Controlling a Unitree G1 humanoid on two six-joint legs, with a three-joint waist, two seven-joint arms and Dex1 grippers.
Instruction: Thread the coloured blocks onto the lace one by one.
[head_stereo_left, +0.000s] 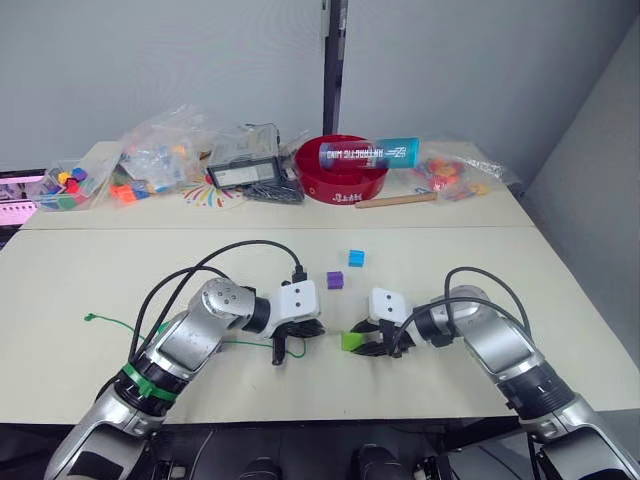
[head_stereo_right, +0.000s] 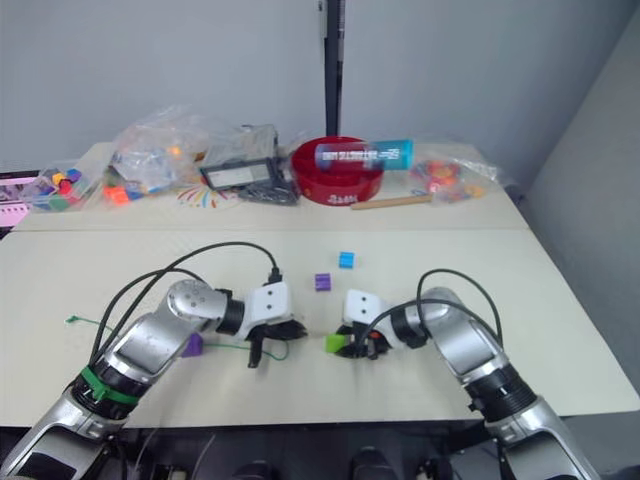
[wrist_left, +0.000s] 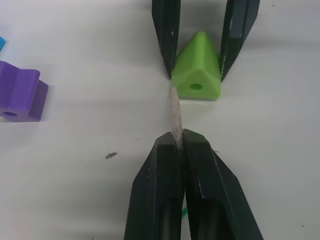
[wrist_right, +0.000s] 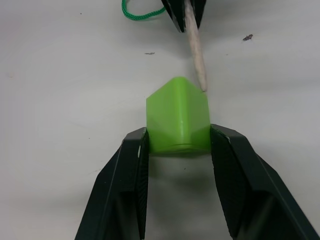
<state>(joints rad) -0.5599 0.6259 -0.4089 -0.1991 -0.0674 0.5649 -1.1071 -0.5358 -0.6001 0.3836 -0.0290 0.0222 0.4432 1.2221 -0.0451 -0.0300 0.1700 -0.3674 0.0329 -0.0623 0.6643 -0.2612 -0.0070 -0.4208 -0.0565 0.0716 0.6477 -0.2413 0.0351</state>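
My right gripper (wrist_right: 178, 134) is shut on a lime green block (wrist_right: 177, 117), holding it just above the table at mid-front (head_stereo_left: 352, 341). My left gripper (wrist_left: 181, 137) is shut on the lace's pale tan tip (wrist_left: 175, 117). The tip touches the block's edge beside its hole (wrist_left: 196, 86) and is not in it. The green lace (head_stereo_left: 240, 343) trails left under my left arm to a knotted tail (head_stereo_left: 88, 318). A purple block (head_stereo_right: 192, 345) lies by my left forearm. Another purple block (head_stereo_left: 335, 280) and a cyan block (head_stereo_left: 356, 258) lie further back.
On the far table stand a red bowl (head_stereo_left: 340, 185) with a blue tube (head_stereo_left: 368, 153) across it, a wooden stick (head_stereo_left: 395, 200), a black-framed device (head_stereo_left: 243, 172) and clear bags of coloured pieces (head_stereo_left: 160, 150). The table's front edge (head_stereo_left: 330, 418) runs close below both grippers.
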